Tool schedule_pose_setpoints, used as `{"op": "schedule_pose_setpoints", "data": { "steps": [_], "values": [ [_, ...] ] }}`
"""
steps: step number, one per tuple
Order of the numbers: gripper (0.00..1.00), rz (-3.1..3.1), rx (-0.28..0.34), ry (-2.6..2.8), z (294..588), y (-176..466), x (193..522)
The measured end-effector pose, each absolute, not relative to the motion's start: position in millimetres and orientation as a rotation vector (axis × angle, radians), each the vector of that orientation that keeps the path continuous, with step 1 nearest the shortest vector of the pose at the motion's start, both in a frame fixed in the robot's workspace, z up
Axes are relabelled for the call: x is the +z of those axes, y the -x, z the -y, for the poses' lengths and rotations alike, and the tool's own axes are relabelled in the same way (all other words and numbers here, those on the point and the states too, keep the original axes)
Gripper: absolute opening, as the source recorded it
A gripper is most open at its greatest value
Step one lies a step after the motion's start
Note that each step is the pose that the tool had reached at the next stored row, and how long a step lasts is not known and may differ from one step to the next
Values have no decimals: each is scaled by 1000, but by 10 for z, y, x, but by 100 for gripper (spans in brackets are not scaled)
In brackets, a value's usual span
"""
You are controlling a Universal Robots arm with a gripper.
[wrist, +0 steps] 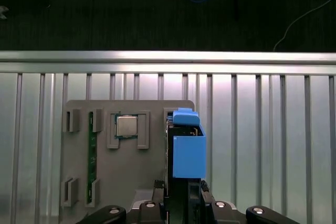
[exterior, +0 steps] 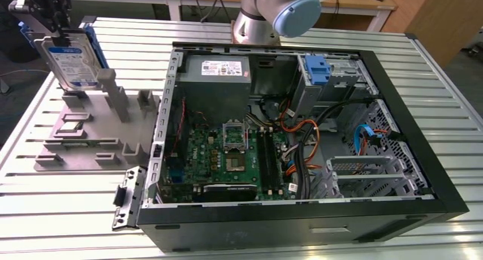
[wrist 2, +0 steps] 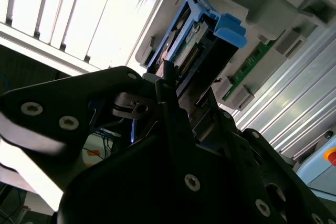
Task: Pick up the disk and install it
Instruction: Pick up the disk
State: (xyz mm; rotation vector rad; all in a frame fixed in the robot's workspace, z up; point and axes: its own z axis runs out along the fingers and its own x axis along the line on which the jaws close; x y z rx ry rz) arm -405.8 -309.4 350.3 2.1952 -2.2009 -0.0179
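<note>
One black robot gripper gripping one disk, a flat silver hard drive with a white, blue-banded label and blue plastic rails.
From my remote station I see the jaws closed narrowly on the disk's edges. It stands upright over one grey plastic holder plate, which carries one square processor chip and one green memory stick. One open black computer case beside it holds one green motherboard.

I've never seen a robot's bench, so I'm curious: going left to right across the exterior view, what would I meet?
the disk, standing upright → the green circuit board → the blue bracket
</note>
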Motion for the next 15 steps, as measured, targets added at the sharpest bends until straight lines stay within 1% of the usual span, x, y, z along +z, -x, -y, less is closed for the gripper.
{"op": "schedule_pose_setpoints", "data": {
  "steps": [15],
  "values": [
    [35, 2201, -18, -2195, 3094, 4058, 3557]
  ]
}}
